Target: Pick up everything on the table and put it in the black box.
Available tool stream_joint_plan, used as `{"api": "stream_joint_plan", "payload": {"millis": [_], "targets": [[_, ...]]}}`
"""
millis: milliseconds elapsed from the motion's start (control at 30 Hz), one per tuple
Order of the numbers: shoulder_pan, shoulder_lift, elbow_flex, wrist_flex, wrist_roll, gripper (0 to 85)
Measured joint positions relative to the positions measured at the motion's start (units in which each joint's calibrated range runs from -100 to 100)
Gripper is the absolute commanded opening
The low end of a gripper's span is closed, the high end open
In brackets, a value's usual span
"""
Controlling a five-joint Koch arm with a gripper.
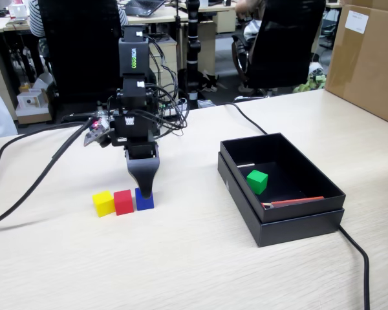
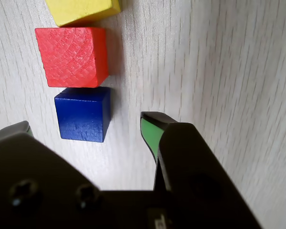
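Three cubes stand in a row on the table (image 1: 181, 258): yellow (image 1: 103, 203), red (image 1: 123, 202) and blue (image 1: 145, 200). My gripper (image 1: 144, 189) hangs just over the blue cube, pointing down. In the wrist view the gripper (image 2: 85, 122) is open, and the blue cube (image 2: 83, 113) lies between its two tips with a gap on each side. The red cube (image 2: 74, 56) touches the blue one, and the yellow cube (image 2: 83, 10) is beyond it. A green cube (image 1: 257, 181) lies inside the black box (image 1: 291, 229), near a red strip (image 1: 294, 201).
A thick black cable (image 1: 26, 187) curves across the table's left side. Another cable (image 1: 357, 253) runs off the box's front right corner. A brown carton (image 1: 368, 58) stands at the back right. Office chairs (image 1: 284, 39) stand behind the table.
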Motion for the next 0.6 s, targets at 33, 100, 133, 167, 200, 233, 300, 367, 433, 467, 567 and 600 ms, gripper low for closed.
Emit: {"api": "stream_joint_plan", "payload": {"millis": [33, 100, 133, 167, 200, 233, 300, 367, 433, 467, 567, 600], "targets": [[0.0, 0.13, 0.18, 0.0, -0.05, 44.4], [-0.05, 2.2, 2.46, 0.23, -0.2, 42.0], [-0.05, 3.37, 3.56, 0.23, -0.29, 42.0], [-0.1, 4.14, 4.2, 0.23, -0.39, 41.9], [-0.1, 4.79, 4.29, 0.23, -0.39, 41.9], [-0.1, 5.18, 4.38, 0.23, -0.39, 40.6], [-0.1, 6.08, 4.29, 0.23, -0.39, 35.0], [-0.15, 7.12, 4.38, 0.23, -0.44, 28.9], [-0.15, 7.9, 4.29, 0.23, -0.44, 24.2], [-0.2, 8.67, 4.38, 0.23, -0.44, 18.4], [-0.29, 8.93, 4.29, 2.25, -0.34, 3.6], [-0.44, 8.93, 4.29, 4.26, -0.44, 3.6]]}}
